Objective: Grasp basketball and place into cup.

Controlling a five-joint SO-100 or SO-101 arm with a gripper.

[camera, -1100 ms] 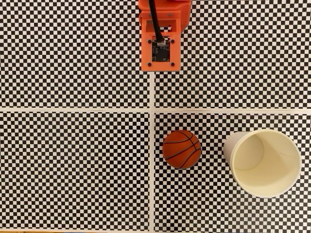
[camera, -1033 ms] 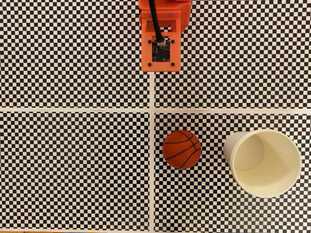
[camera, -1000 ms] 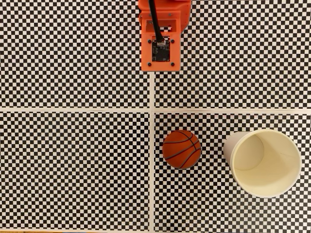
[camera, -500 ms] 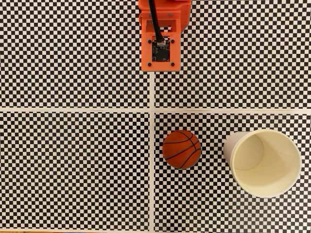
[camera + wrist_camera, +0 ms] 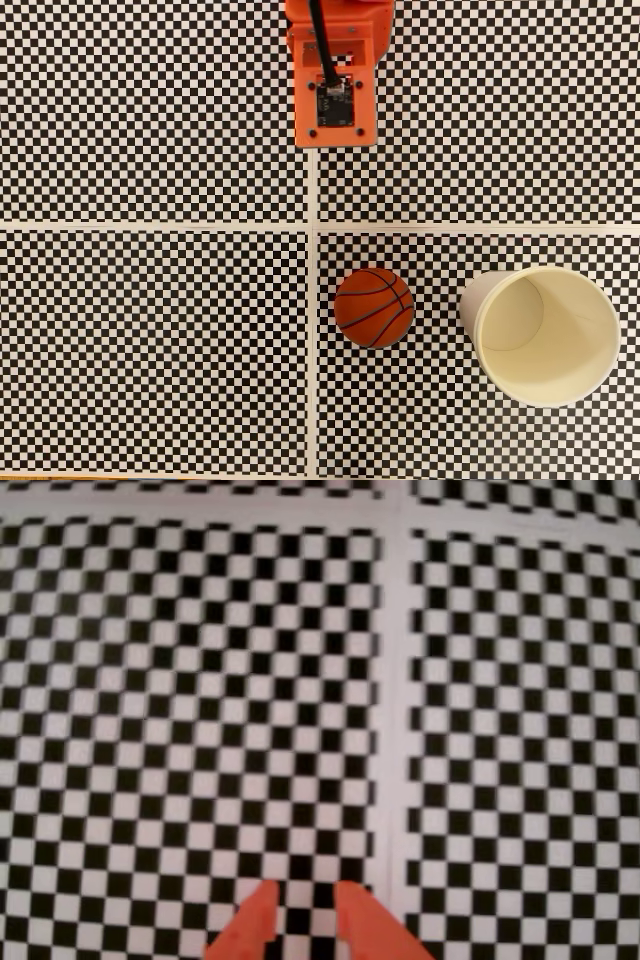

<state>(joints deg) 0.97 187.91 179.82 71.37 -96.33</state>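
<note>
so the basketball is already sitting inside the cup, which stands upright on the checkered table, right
Not quite. In the fixed view the basketball lies on the checkered table, to the left of the cup with a gap between them. The cup does stand upright there, mouth open and nothing inside it.

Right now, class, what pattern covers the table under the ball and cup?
A black-and-white checkerboard table, split by white lines; clearest in the fixed view.
</note>
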